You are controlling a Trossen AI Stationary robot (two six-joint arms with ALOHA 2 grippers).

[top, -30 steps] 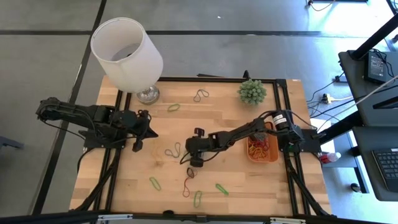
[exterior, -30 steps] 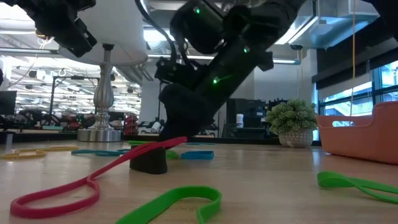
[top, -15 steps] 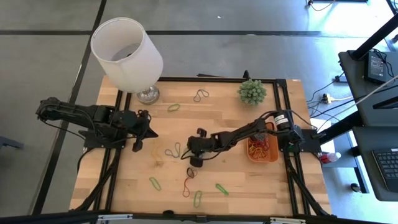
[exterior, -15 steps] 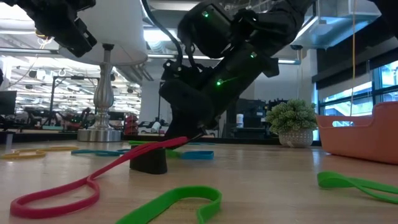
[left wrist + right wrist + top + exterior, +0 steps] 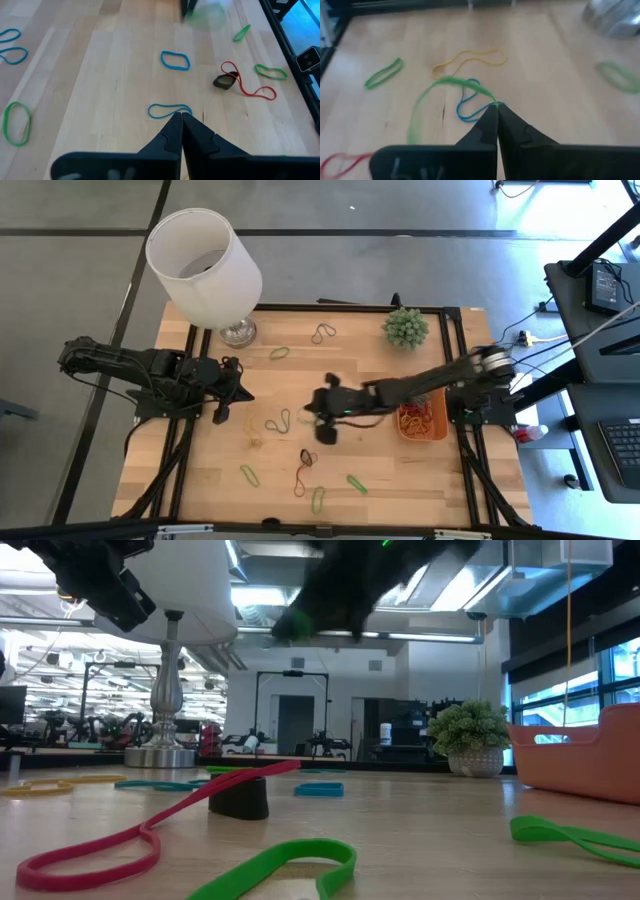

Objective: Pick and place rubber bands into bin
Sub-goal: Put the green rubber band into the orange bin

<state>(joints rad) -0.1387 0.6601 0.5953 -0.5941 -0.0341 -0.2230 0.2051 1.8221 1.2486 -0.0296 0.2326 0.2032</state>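
My right gripper (image 5: 322, 416) hangs raised over the middle of the table, shut on a green rubber band (image 5: 432, 97); in the low view it is a dark blur (image 5: 335, 595) near the top. The orange bin (image 5: 441, 436), with several bands inside, stands at the table's right edge. More rubber bands lie flat on the wood: blue ones (image 5: 278, 423), a red one (image 5: 150, 830) draped over a small dark one (image 5: 240, 798), and green ones (image 5: 318, 500). My left gripper (image 5: 179, 116) waits shut over the table's left part, holding nothing. My right gripper pinches the green band at one spot on its loop (image 5: 489, 98), between the very ends of its two fingers. The fingers slant downward from the table's right side. The band is lifted clear of the table, and its loop trails loosely away from the fingertips.
A white lampshade on a metal foot (image 5: 205, 260) stands at the far left corner, a small potted plant (image 5: 405, 327) at the far right. Loose bands are scattered over the near and far parts of the table. The black frame rails run along the table's edges.
My right gripper has risen from the tabletop near the red and dark bands, most of it in the last half second, and gone a little toward the far right. A green band has come up with it. The red and dark bands stay where they lay.
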